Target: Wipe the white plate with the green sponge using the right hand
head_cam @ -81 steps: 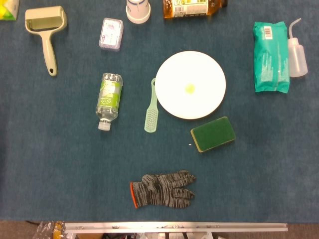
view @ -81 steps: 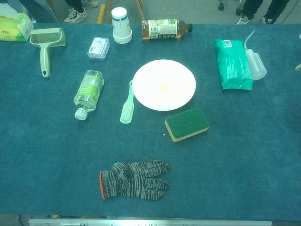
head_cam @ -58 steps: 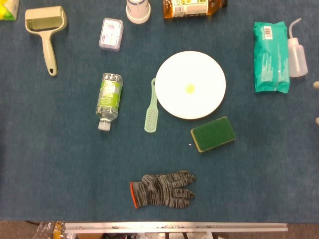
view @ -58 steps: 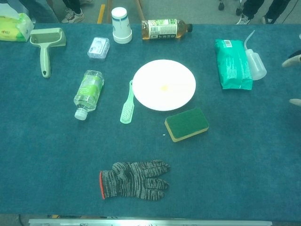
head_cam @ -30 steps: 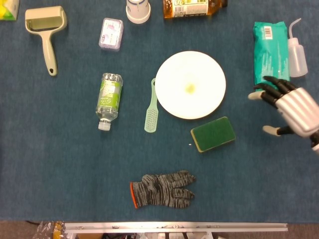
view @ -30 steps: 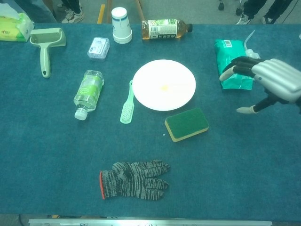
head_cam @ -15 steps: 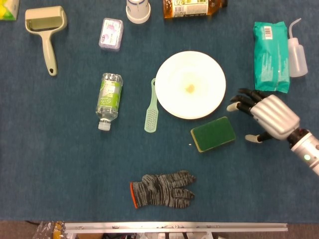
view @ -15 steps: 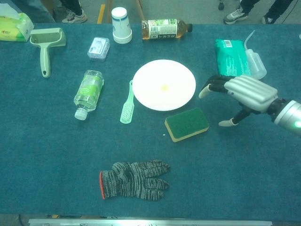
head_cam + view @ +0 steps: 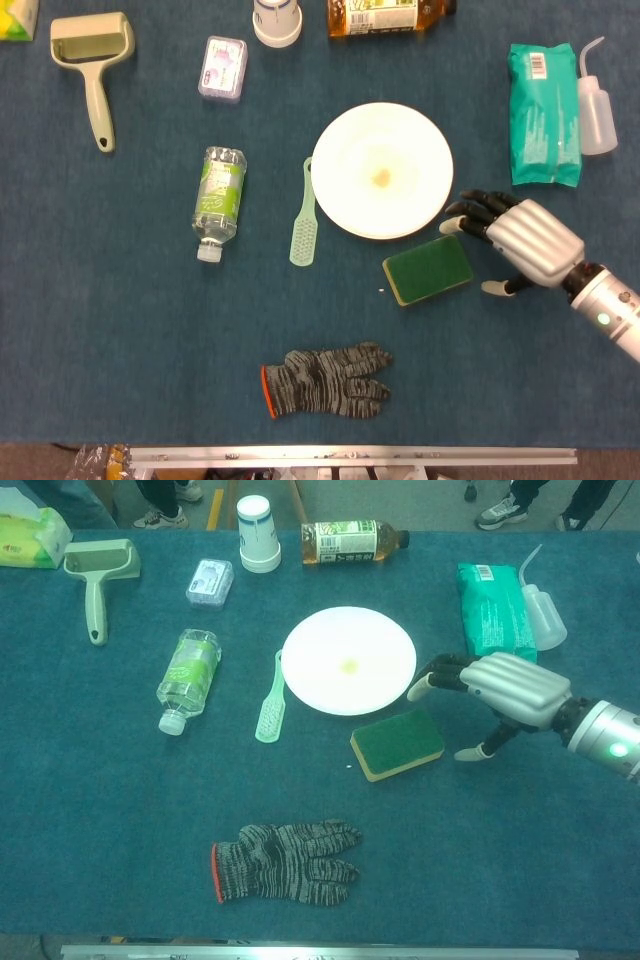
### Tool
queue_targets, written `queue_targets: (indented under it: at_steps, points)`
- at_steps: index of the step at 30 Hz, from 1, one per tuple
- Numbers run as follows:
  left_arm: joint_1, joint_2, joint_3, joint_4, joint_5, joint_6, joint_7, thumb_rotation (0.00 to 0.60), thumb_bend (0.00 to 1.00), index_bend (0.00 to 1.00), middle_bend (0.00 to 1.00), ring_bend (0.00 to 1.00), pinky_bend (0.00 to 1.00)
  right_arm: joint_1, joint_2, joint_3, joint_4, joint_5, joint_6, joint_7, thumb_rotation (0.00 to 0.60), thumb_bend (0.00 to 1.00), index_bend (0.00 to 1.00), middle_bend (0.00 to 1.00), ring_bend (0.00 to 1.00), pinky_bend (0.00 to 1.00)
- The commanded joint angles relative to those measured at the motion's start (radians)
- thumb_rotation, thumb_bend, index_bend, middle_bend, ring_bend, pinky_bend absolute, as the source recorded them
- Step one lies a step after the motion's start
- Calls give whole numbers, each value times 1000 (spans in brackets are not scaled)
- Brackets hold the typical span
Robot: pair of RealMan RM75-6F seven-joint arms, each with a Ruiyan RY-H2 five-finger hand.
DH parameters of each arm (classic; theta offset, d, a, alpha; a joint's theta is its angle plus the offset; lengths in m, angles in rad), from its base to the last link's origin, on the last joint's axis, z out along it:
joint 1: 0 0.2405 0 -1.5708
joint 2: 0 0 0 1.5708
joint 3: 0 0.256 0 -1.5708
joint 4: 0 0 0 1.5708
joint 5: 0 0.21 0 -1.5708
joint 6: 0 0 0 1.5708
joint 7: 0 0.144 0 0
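The white plate (image 9: 382, 170) (image 9: 348, 660) lies mid-table with a small yellowish smear at its centre. Just below and to its right, the green sponge (image 9: 428, 269) (image 9: 397, 744) with a yellow underside rests flat on the blue cloth. My right hand (image 9: 520, 240) (image 9: 505, 692) hovers immediately right of the sponge, fingers spread above its far corner and thumb off its right side, holding nothing. I cannot tell whether any fingertip touches the sponge. My left hand appears in neither view.
A pale green brush (image 9: 303, 215) lies left of the plate, a water bottle (image 9: 219, 198) further left. A knit glove (image 9: 325, 383) is near the front edge. A teal wipes pack (image 9: 543, 113) and squeeze bottle (image 9: 594, 98) sit right; roller, cup and tea bottle at the back.
My right hand came in from the right edge and moved left and down past the wipes pack, ending beside the sponge. Nothing else shifted.
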Motion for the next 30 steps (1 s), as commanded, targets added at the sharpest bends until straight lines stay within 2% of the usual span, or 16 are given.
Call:
queue_targets:
  at_steps: [1, 7, 22, 30]
  points:
    - [0, -1, 0, 2, 1, 0, -2, 600, 202, 155, 22, 28, 270, 3, -3, -2, -1, 6, -6, -6, 600, 0, 270, 206, 114, 223]
    - [0, -2, 0, 8, 1, -3, -9, 600, 202, 155, 22, 29, 270, 5, -24, 4, -5, 38, -27, -40, 600, 0, 258, 201, 110, 223]
    - [2, -14, 3, 44, 1, -13, -48, 600, 202, 155, 22, 29, 270, -5, -70, 28, -98, 122, -61, -245, 600, 0, 256, 203, 110, 238]
    - [4, -17, 3, 56, 4, -12, -61, 600, 202, 155, 22, 28, 270, -5, -68, 24, -109, 143, -77, -274, 600, 0, 256, 222, 139, 251]
